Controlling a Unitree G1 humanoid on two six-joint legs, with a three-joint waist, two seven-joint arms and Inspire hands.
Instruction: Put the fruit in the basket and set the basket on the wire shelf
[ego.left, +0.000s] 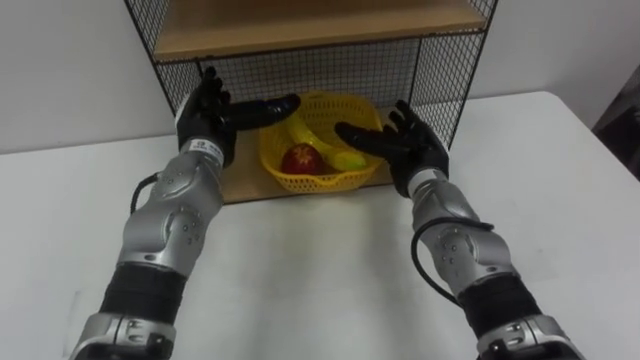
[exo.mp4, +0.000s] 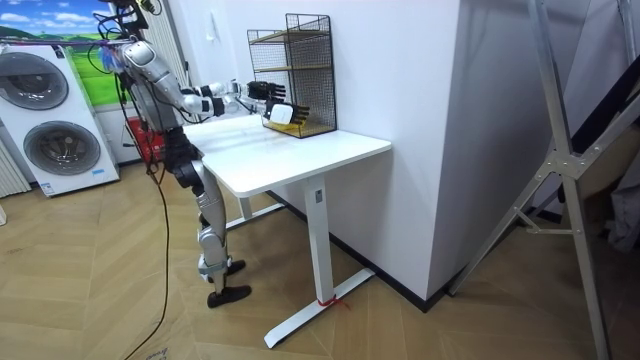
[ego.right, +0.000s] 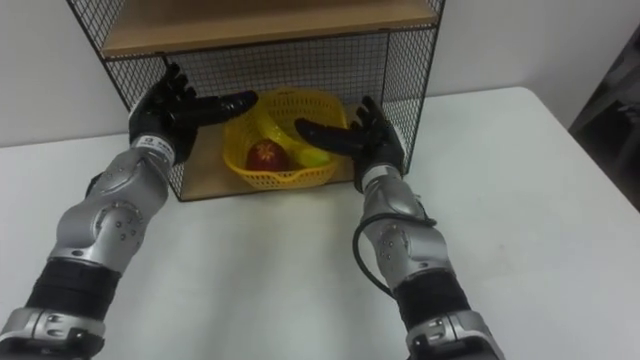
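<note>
Stands upright at one edge of the surface (ego.left: 320, 270) in the room view, both arms stretched forward at about chest height. Holds the left hand (ego.left: 208, 112) up toward the far edge, left of middle, fingers straight and fanned upward, thumb thrust out to the right. Holds the right hand (ego.left: 408, 142) opposite it, a little lower and nearer, fingers likewise straight and spread, thumb pointing left. Turns both palms inward, apart, grasping nothing. Bends both elbows slightly, forearms nearly parallel.

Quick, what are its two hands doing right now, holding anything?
Left hand: open, fingers spread, holding nothing, left of the yellow plastic mesh basket.
Right hand: open, holding nothing, right of that basket.
</note>
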